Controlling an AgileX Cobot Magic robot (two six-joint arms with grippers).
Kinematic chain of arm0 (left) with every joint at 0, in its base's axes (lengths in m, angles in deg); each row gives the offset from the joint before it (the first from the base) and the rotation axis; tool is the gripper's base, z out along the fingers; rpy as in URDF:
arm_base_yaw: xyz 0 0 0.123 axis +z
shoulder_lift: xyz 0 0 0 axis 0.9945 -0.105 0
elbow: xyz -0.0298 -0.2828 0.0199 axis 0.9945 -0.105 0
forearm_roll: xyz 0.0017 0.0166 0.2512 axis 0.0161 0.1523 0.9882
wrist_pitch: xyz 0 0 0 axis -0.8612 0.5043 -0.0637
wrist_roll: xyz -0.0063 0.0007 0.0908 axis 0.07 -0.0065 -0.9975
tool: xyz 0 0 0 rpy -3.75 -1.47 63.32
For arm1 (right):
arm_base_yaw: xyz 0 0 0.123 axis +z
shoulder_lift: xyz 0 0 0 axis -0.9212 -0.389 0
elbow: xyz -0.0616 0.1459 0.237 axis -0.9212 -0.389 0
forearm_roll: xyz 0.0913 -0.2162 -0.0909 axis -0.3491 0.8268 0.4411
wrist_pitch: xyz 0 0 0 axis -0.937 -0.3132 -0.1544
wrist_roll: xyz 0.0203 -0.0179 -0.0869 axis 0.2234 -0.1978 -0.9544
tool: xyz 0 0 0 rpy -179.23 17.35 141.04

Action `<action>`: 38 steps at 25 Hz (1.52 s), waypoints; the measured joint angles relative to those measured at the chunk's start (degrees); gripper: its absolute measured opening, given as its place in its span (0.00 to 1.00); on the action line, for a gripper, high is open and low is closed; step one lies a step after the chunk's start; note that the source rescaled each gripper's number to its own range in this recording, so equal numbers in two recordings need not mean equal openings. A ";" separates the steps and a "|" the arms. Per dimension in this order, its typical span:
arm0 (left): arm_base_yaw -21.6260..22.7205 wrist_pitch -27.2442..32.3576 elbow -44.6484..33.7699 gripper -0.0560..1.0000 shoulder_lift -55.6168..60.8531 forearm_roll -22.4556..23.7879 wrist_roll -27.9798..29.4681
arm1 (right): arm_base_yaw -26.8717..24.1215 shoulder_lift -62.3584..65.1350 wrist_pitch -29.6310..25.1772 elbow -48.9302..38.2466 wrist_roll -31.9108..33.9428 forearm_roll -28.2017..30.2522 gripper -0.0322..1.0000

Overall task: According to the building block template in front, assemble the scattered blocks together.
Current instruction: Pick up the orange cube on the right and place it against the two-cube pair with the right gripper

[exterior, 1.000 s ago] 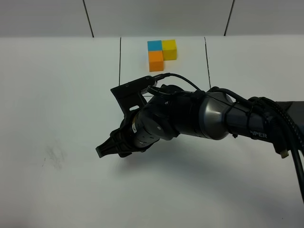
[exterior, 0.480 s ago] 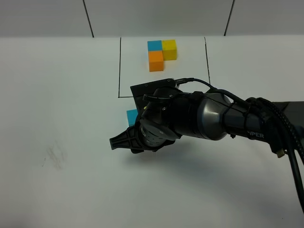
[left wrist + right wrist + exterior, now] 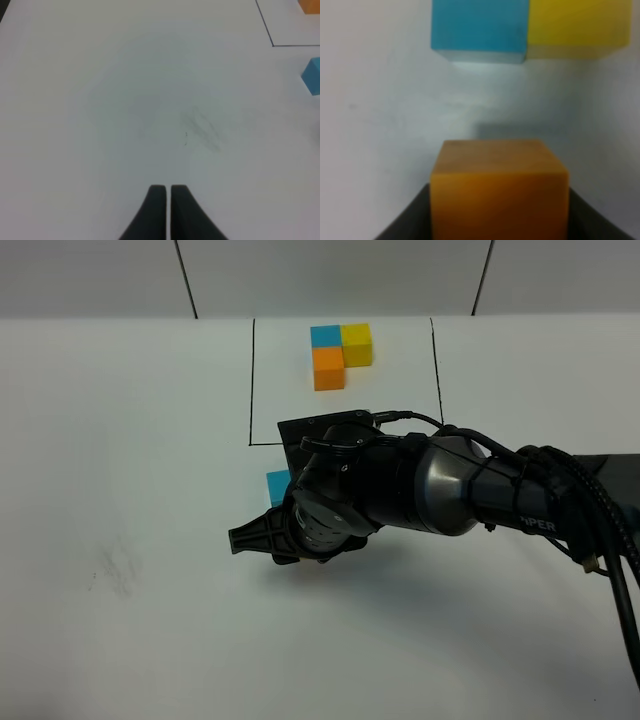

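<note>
Gripping orange cube (image 3: 499, 190), R gripper (image 3: 499, 210); L closed.

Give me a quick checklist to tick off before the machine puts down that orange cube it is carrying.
1. Orange cube held in the right gripper: ok.
2. Blue cube and yellow cube side by side, touching: ok.
3. Bare table between orange cube and that pair: ok.
4. Template visible for comparison: ok.
5. Orange cube lined up under the blue one: cannot tell.
6. Left gripper shut, away from the cubes: ok.
</note>
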 joint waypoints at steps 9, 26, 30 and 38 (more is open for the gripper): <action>0.00 0.00 0.00 0.06 0.00 0.00 0.00 | 0.00 -0.74 -1.69 3.25 0.52 0.60 0.55; 0.00 0.00 0.00 0.06 0.00 0.00 0.00 | -0.06 -5.76 -6.65 9.52 0.57 1.10 0.55; 0.00 0.00 0.00 0.06 0.00 0.00 0.00 | -0.06 -7.37 -7.94 11.85 -1.27 -0.48 0.55; 0.00 0.00 0.00 0.06 0.00 0.00 0.00 | -0.06 -9.05 -9.82 13.42 -3.87 -1.77 0.55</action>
